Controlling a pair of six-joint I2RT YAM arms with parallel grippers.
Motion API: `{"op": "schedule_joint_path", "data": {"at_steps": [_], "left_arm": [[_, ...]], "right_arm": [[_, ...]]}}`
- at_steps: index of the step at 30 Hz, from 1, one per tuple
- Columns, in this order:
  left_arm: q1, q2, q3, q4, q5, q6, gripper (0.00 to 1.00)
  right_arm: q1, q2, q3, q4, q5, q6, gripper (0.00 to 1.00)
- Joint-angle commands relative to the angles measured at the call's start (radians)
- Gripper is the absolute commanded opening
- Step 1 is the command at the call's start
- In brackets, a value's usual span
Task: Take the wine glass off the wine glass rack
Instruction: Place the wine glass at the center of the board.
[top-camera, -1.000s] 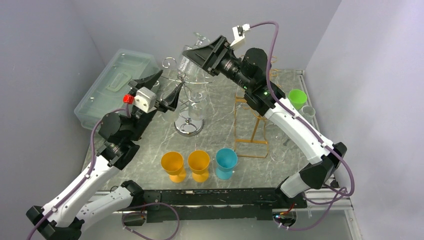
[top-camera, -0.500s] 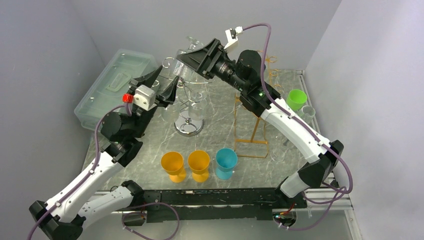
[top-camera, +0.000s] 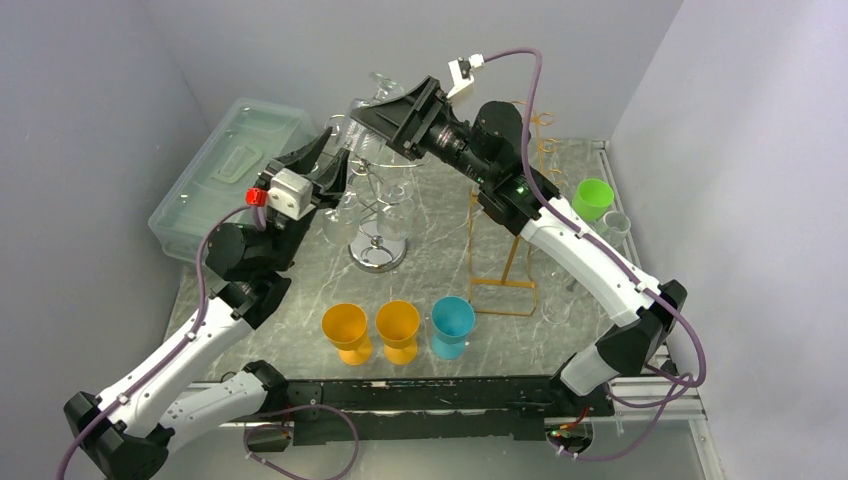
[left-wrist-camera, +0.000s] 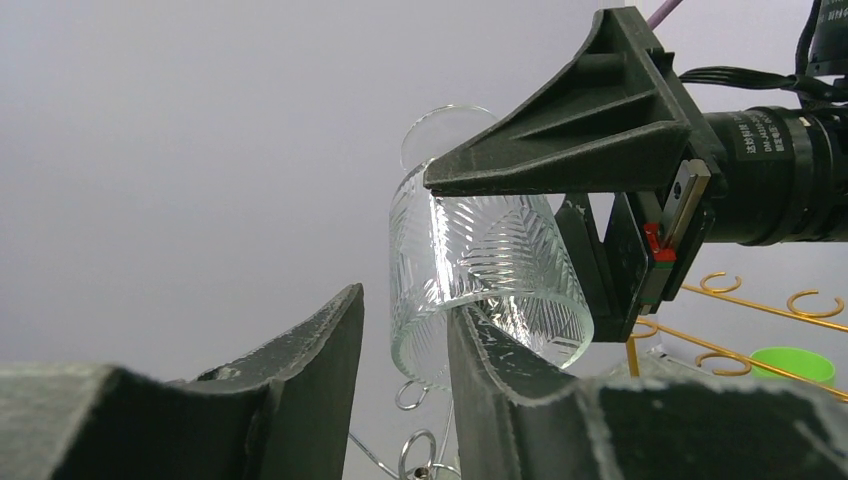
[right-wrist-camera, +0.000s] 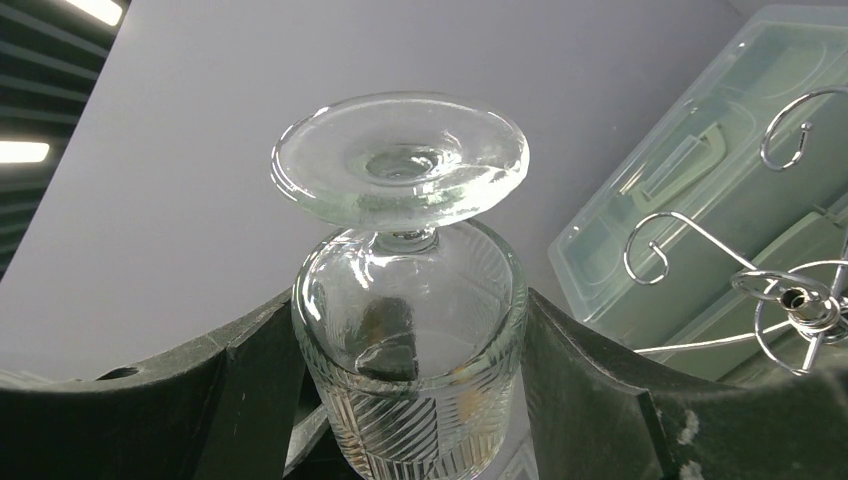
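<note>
The wine glass (right-wrist-camera: 405, 300), clear with cut leaf patterns, is upside down with its foot on top. My right gripper (right-wrist-camera: 410, 300) is shut on its bowl, holding it up beside the top of the chrome wine glass rack (top-camera: 377, 252). My left gripper (left-wrist-camera: 403, 305) comes up from below at the glass (left-wrist-camera: 480, 260). One of its fingers reaches into the open mouth and the other stands outside the wall with a gap, so it is open. From the top view the glass (top-camera: 372, 112) lies between the right gripper (top-camera: 385, 118) and left gripper (top-camera: 328, 168).
The rack's wire hooks (right-wrist-camera: 800, 300) spread close under the glass. A gold wire rack (top-camera: 505, 240) stands to the right, a clear plastic bin (top-camera: 235, 165) to the left. Two orange cups (top-camera: 345, 330) and a teal cup (top-camera: 452, 325) stand in front, a green cup (top-camera: 595, 195) at far right.
My left gripper has risen toward the glass's mouth and its jaws have narrowed around the rim. The right gripper shifted the glass slightly left, and is still moving slowly.
</note>
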Motion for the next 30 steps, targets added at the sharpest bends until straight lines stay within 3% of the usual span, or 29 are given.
{"op": "schedule_joint_path", "data": {"at_steps": [1,19,24,30], "left_arm": [[0.002,0.0,0.01,0.1,-0.002,0.023,0.38],[0.001,0.016,-0.013,0.165,-0.04,0.013,0.28],[0.002,0.018,-0.016,0.183,-0.065,0.006,0.19],[0.001,0.015,-0.011,0.179,-0.106,-0.01,0.0]], "right_arm": [[0.008,-0.033,0.044,0.129,-0.013,0.04,0.13],[0.026,-0.03,-0.009,0.21,-0.021,0.112,0.11],[0.033,-0.023,-0.019,0.232,-0.018,0.121,0.11],[0.044,-0.013,-0.03,0.258,-0.019,0.125,0.11]]}}
